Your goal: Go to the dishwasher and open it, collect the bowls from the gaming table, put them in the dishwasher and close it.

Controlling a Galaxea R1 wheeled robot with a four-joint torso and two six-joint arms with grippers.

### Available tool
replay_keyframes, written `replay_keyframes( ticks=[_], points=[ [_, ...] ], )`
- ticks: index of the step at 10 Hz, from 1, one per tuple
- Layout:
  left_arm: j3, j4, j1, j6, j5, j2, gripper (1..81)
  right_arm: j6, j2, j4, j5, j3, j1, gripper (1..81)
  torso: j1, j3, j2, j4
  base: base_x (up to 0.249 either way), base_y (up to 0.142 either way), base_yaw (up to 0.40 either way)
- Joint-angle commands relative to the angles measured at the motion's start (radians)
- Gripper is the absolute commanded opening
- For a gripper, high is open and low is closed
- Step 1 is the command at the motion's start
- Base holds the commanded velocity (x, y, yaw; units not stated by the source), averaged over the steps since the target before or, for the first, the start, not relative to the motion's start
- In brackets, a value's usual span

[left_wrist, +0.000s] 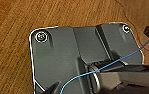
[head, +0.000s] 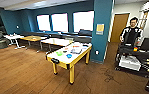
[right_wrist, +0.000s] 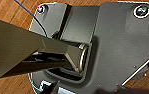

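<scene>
Wooden tables [head: 33,38] stand at ten o'clock. The gaming table [head: 65,63] sits dead ahead, its white surface carrying the green bowl [head: 59,53] and blue bowl [head: 69,55]. A person [head: 131,32] waits at two o'clock. Fingers: cannot tell.

One gaming table [head: 70,56] with a yellow rim stands on the wooden floor [head: 20,72]. On its white top lie two bowls: one green bowl [head: 59,53] and one blue bowl [head: 69,56] just beside it, nearer the table's middle. Other flat items lie farther along the same top, too blurred to count. Beyond the gaming table stand three plain tables [head: 33,38] in a row, and behind them three bright windows [head: 60,22] in the blue wall. To the right of the gaming table stands one blue pillar [head: 102,27], and past it one person [head: 131,31] and one brown door [head: 119,26].
</scene>
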Motion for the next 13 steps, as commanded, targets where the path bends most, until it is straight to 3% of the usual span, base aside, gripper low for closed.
replay_keyframes(
  ticks=[1,13],
  points=[
    [0.001,0.000,-0.043,0.005,0.045,-0.010,81.1,-0.002,0.004,-0.014,-0.046,0.005,0.039,81.1,0.000,0.000,0.000,0.000,0.165,0.000,0.000],
    [0.001,0.006,-0.043,0.004,0.047,-0.010,81.1,-0.002,0.005,-0.022,-0.046,0.005,0.040,81.1,0.000,0.000,0.000,0.000,0.165,0.076,0.000]
  ],
)
